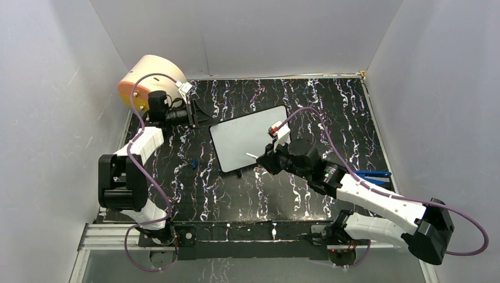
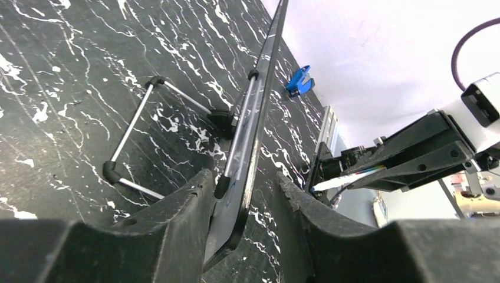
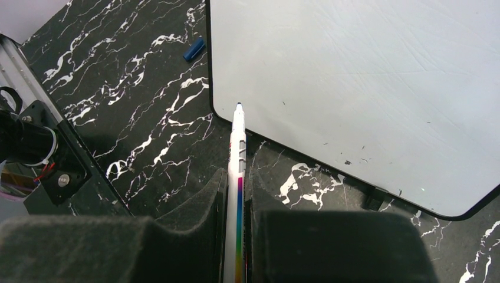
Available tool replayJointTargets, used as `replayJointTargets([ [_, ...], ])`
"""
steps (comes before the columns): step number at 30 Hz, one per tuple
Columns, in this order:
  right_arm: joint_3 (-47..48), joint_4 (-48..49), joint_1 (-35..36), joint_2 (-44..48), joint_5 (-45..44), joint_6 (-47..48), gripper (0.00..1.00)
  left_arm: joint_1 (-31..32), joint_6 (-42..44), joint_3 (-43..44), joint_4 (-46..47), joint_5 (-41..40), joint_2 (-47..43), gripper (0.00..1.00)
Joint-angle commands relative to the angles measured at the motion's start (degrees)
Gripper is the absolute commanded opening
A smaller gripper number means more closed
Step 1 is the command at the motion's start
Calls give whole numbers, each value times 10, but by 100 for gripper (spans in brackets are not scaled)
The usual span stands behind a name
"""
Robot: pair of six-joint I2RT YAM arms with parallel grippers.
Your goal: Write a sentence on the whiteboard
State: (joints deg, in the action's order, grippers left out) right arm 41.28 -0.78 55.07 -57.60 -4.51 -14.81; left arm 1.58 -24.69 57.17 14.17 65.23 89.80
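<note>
The whiteboard (image 1: pixel 247 135) stands tilted on a wire stand (image 2: pixel 132 127) near the middle of the table (image 1: pixel 330 106), its pale face showing only a few small dark specks. The left end effector (image 2: pixel 243 177) straddles the board's far-left edge with its fingers parted and a gap beside one of them. The right end effector (image 3: pixel 236 180) is clamped on a white marker (image 3: pixel 239 135), its dark tip at the board's near-left corner; contact cannot be told, and a small blue cap (image 3: pixel 193 49) lies on the table just left of the board.
</note>
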Motion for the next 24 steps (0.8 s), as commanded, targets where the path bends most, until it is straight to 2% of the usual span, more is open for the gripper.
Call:
replayJointTargets([
  [1, 38, 21, 6, -6, -14, 10, 0, 8, 0, 5, 32, 52, -2, 37],
  [7, 42, 25, 13, -14, -21, 13, 0, 13, 3, -5, 43, 61, 6, 21],
  [24, 68, 22, 51, -50, -81, 39, 0, 20, 31, -38, 20, 38, -22, 1],
])
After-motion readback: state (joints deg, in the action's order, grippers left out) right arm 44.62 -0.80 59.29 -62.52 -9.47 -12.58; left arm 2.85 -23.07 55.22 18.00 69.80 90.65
